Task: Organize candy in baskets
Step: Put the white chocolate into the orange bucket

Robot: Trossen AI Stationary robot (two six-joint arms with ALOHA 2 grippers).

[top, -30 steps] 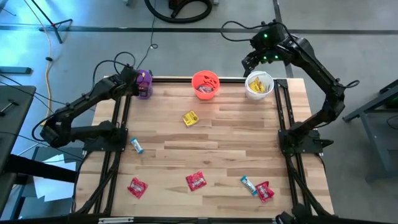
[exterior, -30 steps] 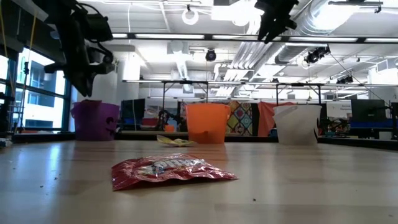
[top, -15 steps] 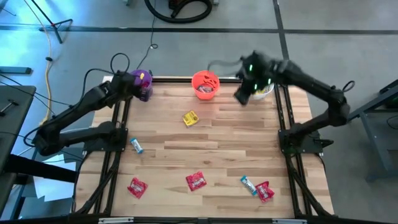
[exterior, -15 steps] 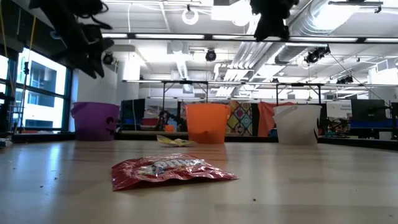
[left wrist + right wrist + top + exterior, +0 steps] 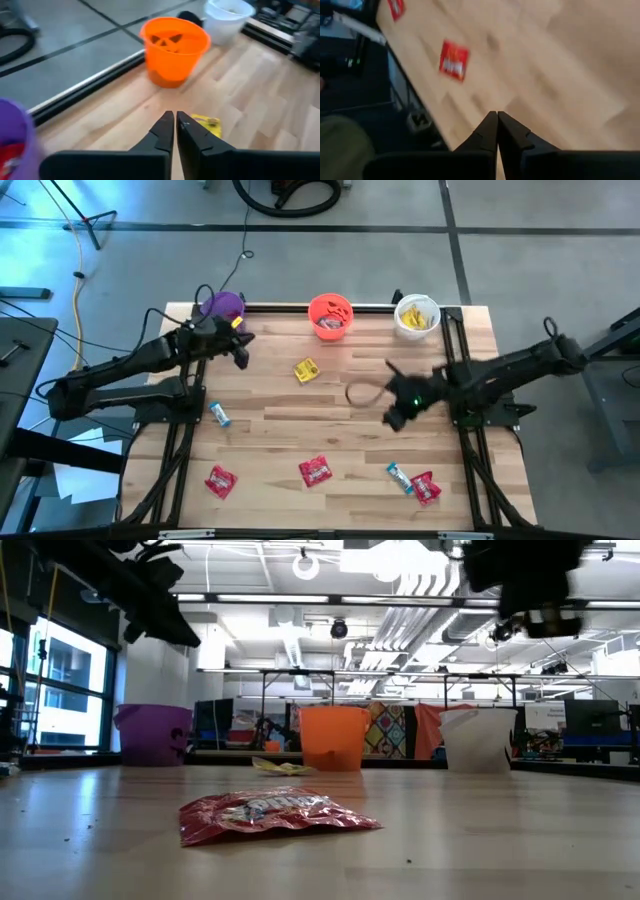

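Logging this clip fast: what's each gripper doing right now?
Left gripper: closed, holding nothing, above the table near the purple bucket.
Right gripper: closed, holding nothing.

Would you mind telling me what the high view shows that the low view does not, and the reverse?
Only the high view shows the two blue-and-white bars, the other red packets and the buckets' contents. Only the low view shows the room behind the table. Both share the purple bucket, orange bucket, white bucket, yellow packet and middle red packet.
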